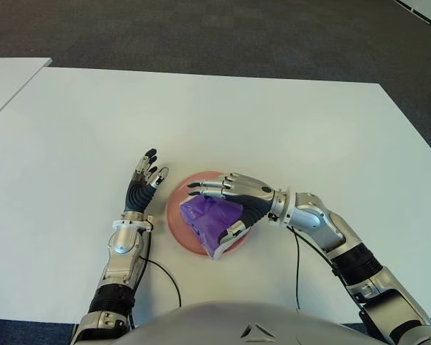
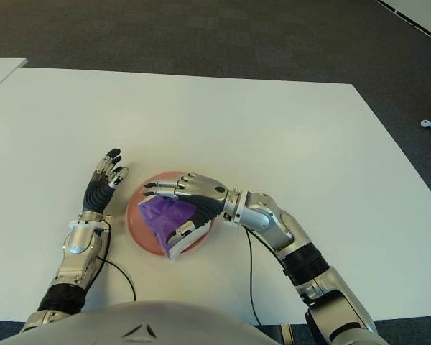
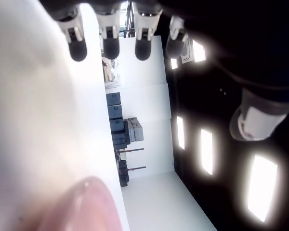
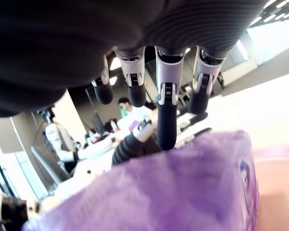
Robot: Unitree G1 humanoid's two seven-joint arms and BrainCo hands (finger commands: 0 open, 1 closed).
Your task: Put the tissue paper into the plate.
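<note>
A purple tissue pack (image 1: 203, 218) lies in the pink plate (image 1: 173, 215) near the front middle of the white table (image 1: 273, 122). My right hand (image 1: 214, 208) hovers over it, reaching in from the right. Its fingers (image 4: 166, 120) stretch straight out above the pack (image 4: 183, 192), and the thumb sits at the pack's near edge. The hand is open, with a gap showing between fingers and pack in the right wrist view. My left hand (image 1: 145, 180) stands just left of the plate, open, fingers (image 3: 108, 45) pointing up and away, holding nothing.
A second white table (image 1: 7, 79) meets this one at the far left. Dark carpet (image 1: 215, 29) lies beyond the far edge. Thin black cables (image 1: 167, 277) run along the table's front by each arm. A person shows far off in the right wrist view.
</note>
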